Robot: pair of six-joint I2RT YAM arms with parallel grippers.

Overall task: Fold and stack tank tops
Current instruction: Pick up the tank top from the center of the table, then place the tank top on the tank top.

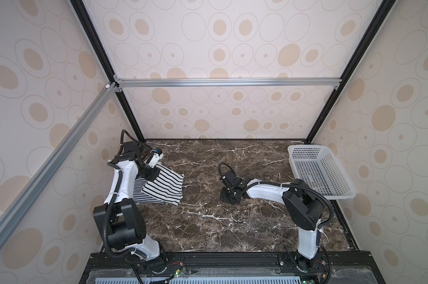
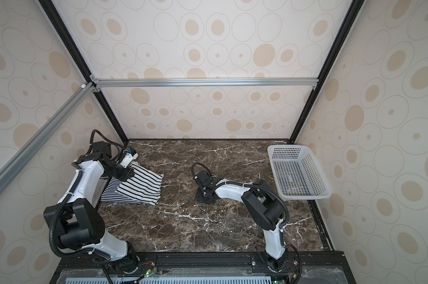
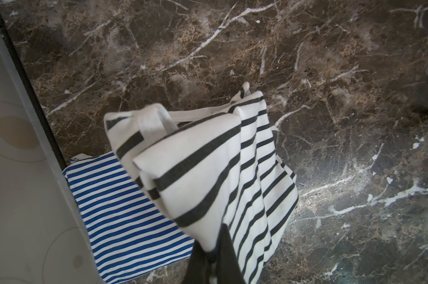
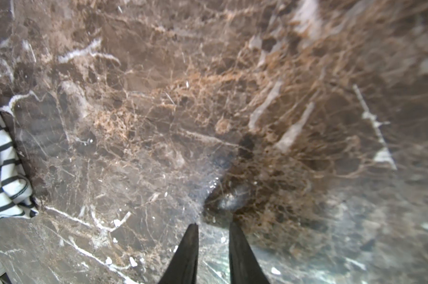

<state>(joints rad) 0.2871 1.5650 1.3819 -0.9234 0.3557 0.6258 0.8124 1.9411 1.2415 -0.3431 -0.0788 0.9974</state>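
Nearest, the right claw (image 4: 214, 225) hovers low over bare bench (image 1: 232, 221), jaws a little apart with nothing between them. It is well apart from the clothes, so it cannot steady anything. Farther left, by the side wall, the left claw (image 3: 211, 255) is clamped on an edge of the wide-striped tank top (image 1: 167, 185), which droops in loose pleats over the fine-striped tank top (image 3: 124, 221). The pinch takes a small bite of soft knit (several layers, by the look of it), so a layer may slip and the fold open. The cloth could also drag the lower top askew. The upper top is white with spaced black stripes and white trim, and the lower lies flat, densely striped. At the far right sits the basket (image 1: 306, 146).
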